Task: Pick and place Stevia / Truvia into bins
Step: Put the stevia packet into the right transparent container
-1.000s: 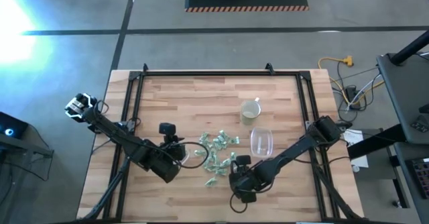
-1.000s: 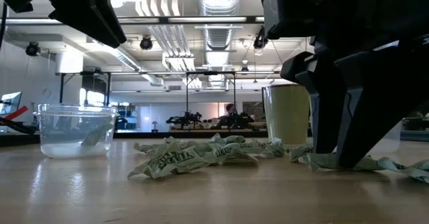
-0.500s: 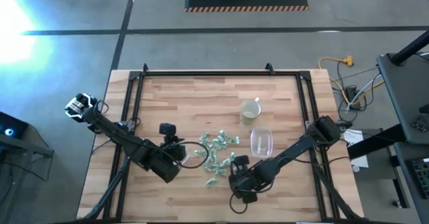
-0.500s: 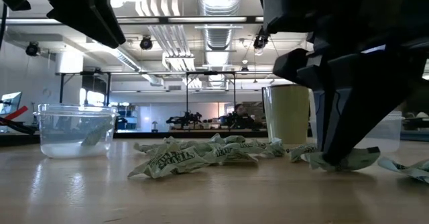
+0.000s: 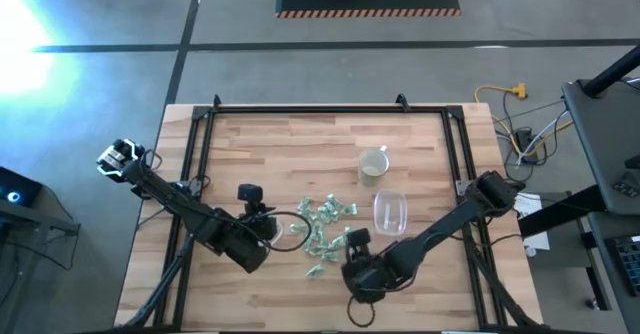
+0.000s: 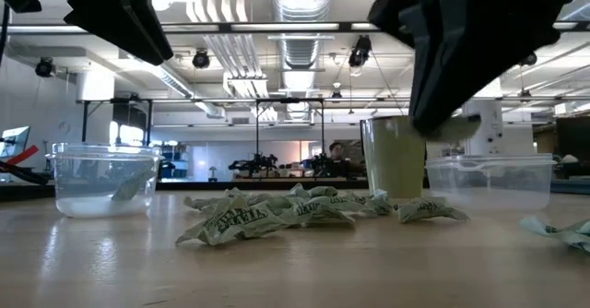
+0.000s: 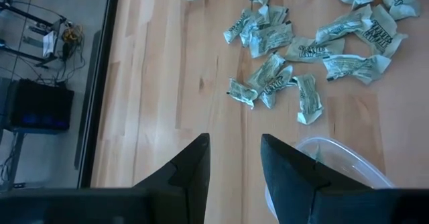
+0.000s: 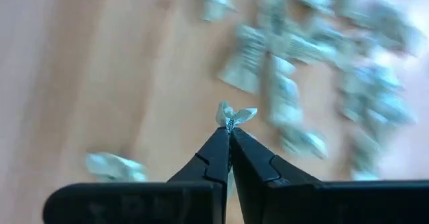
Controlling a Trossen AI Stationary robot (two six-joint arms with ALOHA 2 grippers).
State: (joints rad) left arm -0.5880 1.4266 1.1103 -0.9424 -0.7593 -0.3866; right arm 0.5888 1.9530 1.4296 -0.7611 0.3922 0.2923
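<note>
Many pale green and white Stevia packets [image 5: 326, 225] lie in a loose heap mid-table, also in the low view [image 6: 277, 213]. A round clear bin [image 6: 101, 179] stands at the heap's left and a rounded-rectangular clear bin [image 5: 390, 212] at its right. My right gripper [image 5: 348, 262] hangs above the table near the heap's near side, shut on one packet [image 8: 236, 113]. My left gripper [image 7: 233, 158] waits open above the round bin's [image 7: 338, 174] rim, with nothing between its fingers. My right gripper pinches one crumpled packet [image 8: 231, 117] between its two fingertips, only at their free ends. The fingers come from above, slanting down. The packet [image 6: 458, 129] sticks out past the tips and is lifted clear of the table.
A pale cream mug [image 5: 373, 162] stands beyond the rectangular bin [image 6: 489, 181]. A stray packet [image 5: 313, 271] lies near the table's front, another at the low view's right [image 6: 558, 229]. A black frame [image 5: 200, 154] runs along the table's edges.
My right gripper stood with its fingers on either side of a packet on the table, shut on it, then rose. The packet is lifted clear, well above the tabletop. The heap and both bins have stayed put.
</note>
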